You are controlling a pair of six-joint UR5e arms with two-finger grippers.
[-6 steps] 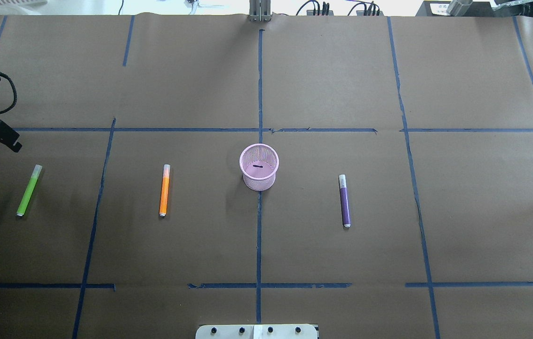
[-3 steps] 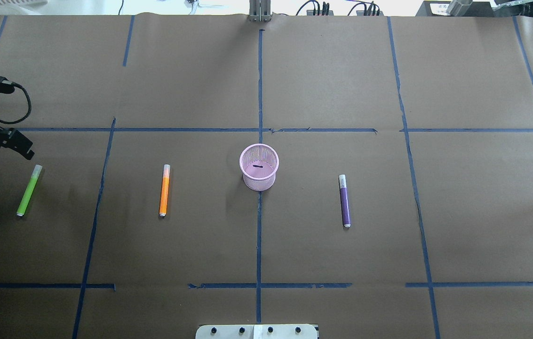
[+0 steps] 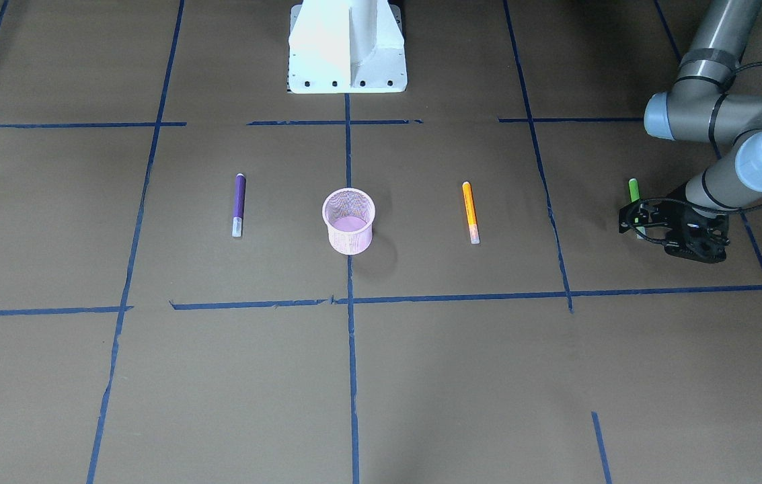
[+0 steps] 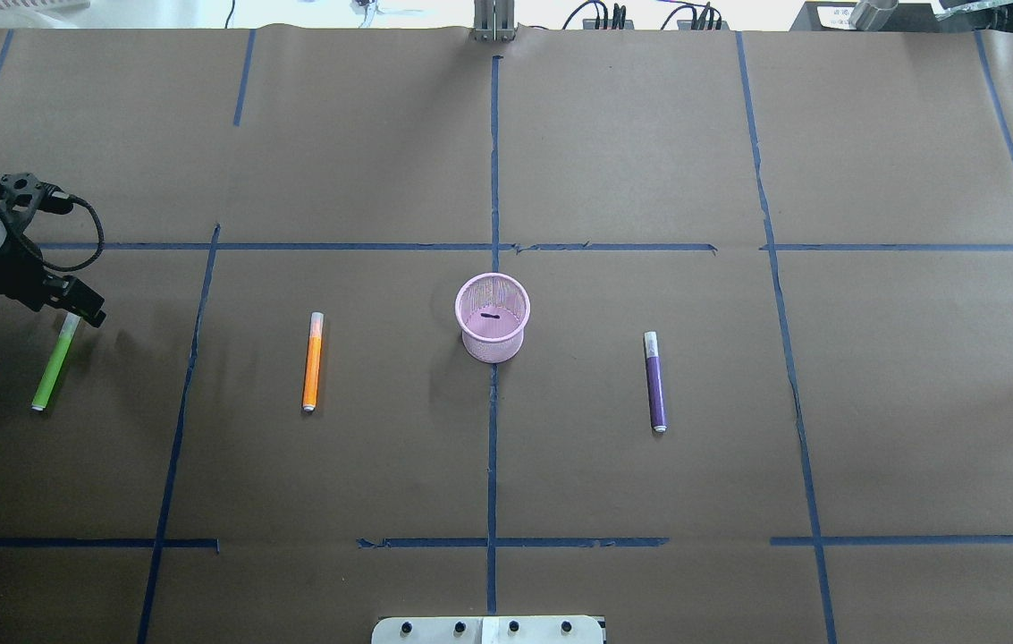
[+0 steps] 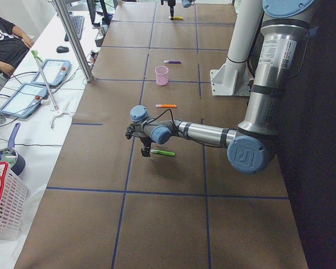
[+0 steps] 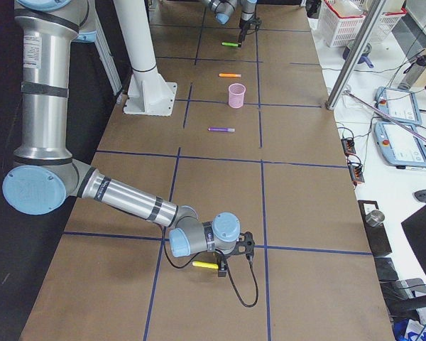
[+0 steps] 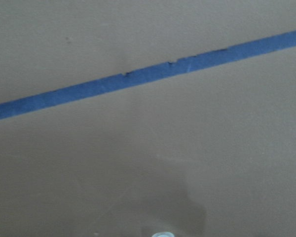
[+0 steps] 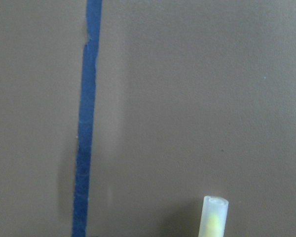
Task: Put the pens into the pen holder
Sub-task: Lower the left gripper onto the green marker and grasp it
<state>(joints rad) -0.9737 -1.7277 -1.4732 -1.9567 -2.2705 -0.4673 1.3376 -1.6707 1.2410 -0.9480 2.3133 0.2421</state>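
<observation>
The pink mesh pen holder (image 4: pixel 493 317) stands upright at the table's middle, with no pen in it. The orange pen (image 4: pixel 313 362) lies to its left, the purple pen (image 4: pixel 654 382) to its right, and the green pen (image 4: pixel 53 365) at the far left. My left gripper (image 4: pixel 81 311) hangs over the green pen's pale cap end. Its jaws look apart and hold nothing. In the front view the left gripper (image 3: pixel 631 225) covers the middle of the green pen (image 3: pixel 633 189). My right gripper (image 6: pixel 222 270) shows only in the side views, so I cannot tell its state.
A yellow pen (image 6: pixel 206 264) lies on the table beside the right gripper, outside the overhead view. Its pale cap shows in the right wrist view (image 8: pixel 213 217). Blue tape lines cross the brown table. The white robot base (image 3: pixel 347 47) stands at the near edge.
My left arm has moved right and slightly toward the robot. Its gripper went from beyond the green pen to over the pen's cap end. The pens and holder have not moved.
</observation>
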